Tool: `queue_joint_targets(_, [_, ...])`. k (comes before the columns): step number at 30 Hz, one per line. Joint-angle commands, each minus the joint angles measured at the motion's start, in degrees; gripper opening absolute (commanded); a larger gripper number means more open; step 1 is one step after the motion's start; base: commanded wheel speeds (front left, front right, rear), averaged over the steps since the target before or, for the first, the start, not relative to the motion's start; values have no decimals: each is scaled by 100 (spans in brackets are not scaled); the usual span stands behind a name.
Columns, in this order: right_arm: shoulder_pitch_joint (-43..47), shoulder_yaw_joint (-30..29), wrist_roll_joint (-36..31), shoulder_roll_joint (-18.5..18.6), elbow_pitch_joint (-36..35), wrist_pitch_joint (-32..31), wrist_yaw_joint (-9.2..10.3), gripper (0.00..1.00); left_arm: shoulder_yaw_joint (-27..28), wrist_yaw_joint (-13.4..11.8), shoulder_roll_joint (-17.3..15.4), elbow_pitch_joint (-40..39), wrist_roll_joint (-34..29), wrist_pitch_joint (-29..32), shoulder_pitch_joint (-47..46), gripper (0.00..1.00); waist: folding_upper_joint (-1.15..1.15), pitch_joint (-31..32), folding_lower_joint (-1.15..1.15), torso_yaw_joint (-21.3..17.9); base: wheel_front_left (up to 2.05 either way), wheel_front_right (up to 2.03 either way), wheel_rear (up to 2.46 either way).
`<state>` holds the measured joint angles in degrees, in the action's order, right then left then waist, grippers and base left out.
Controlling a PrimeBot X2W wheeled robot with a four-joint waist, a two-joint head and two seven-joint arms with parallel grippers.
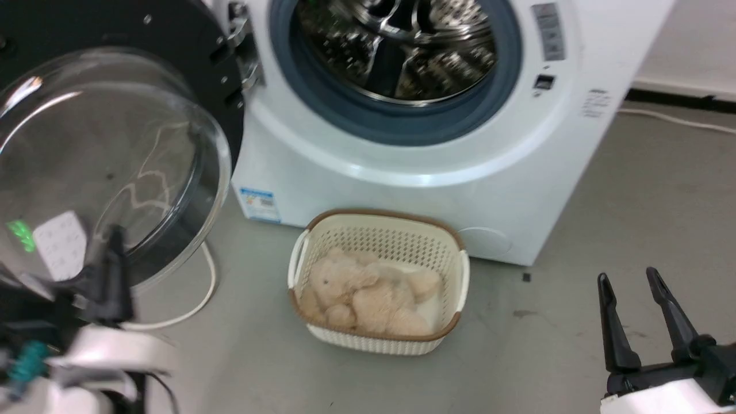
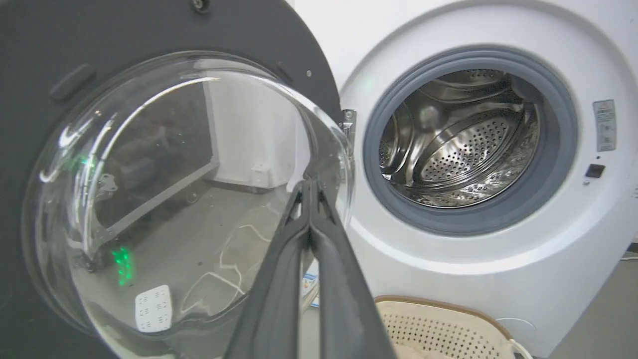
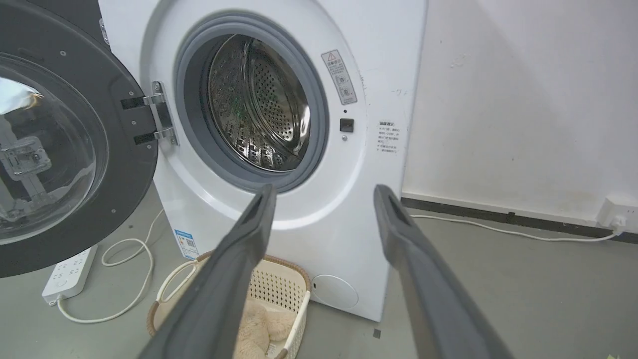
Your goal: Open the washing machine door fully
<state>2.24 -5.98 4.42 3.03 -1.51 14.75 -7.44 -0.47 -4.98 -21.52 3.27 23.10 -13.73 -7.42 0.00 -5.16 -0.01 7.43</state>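
Above the grey floor (image 1: 632,190), the washing machine door (image 1: 109,155) stands swung out left of the steel drum (image 1: 402,52), with the left gripper (image 2: 310,187) pinched closed and empty by its glass. At centre, a cream basket (image 1: 379,215) holds a plush toy (image 1: 368,293). The right gripper (image 1: 627,276) gapes empty.

Grey concrete floor (image 3: 498,279), white wall (image 3: 523,89) (faintly scuffed), dark skirting strip (image 3: 473,208), white cable (image 3: 498,230) running along it.

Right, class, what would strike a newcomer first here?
The washing machine door stands open at left, its clear glass bowl bulging out. Right of it gapes the shiny steel drum; below, on the floor, a cream basket holds a beige plush toy.
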Motion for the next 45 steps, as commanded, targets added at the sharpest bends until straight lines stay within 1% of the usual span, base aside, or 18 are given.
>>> queue_joint_targets(1, [121, -13, -18, -15, -45, 24, -5, 100, -163, -63, 148, -170, -116, -45, 226, 0, 0, 243, 1, -234, 0, 0, 0])
queue_joint_targets(5, [271, 17, -5, -15, -63, 24, -5, 100, -557, -163, 551, -431, -267, -75, 556, 0, 0, 382, 1, -394, 0, 0, 0])
queue_joint_targets(10, [429, 51, 57, -15, -41, 25, -5, 100, -906, -241, 870, -471, -452, -103, 903, 0, 0, 478, 1, -538, 0, 0, 0])
queue_joint_targets(12, [481, 77, 75, -15, -37, 25, -5, 100, -990, -283, 979, -446, -517, -111, 1012, 48, 0, 498, 1, -577, 0, 0, 0])
queue_joint_targets(13, [506, 94, 81, -15, -34, 25, -5, 100, -1031, -298, 1007, -413, -569, -114, 1060, 100, 0, 508, 1, -593, 0, 0, 0])
queue_joint_targets(18, [552, 148, 91, -15, -1, 25, -5, 100, -1237, -405, 1161, -389, -835, -123, 1232, 100, 0, 523, 1, -642, 0, 0, 0])
queue_joint_targets(21, [550, 160, 103, -15, 29, 25, -5, 100, -1290, -429, 1178, -371, -965, -125, 1262, 100, 0, 535, 1, -650, 0, 0, 0])
queue_joint_targets(30, [542, 191, 137, -15, 111, 25, -5, 100, -1294, -362, 1196, -194, -1115, -126, 1207, 100, 0, 558, 1, -665, 0, 0, 0])
queue_joint_targets(43, [544, 224, 154, -15, 153, 25, -5, 100, -1215, -324, 1288, -175, -1178, -127, 1185, 100, 0, 574, 1, -685, 0, 0, 0])
queue_joint_targets(44, [479, 230, 121, 0, 135, 0, 0, 0, -1217, -336, 1281, -177, -1149, -95, 1200, 0, 0, 574, 1, -686, 0, 0, 0])
queue_joint_targets(45, [479, 230, 121, 0, 135, 0, 0, 0, -1217, -336, 1281, -177, -1149, -95, 1200, 0, 0, 574, 1, -686, 0, 0, 0])
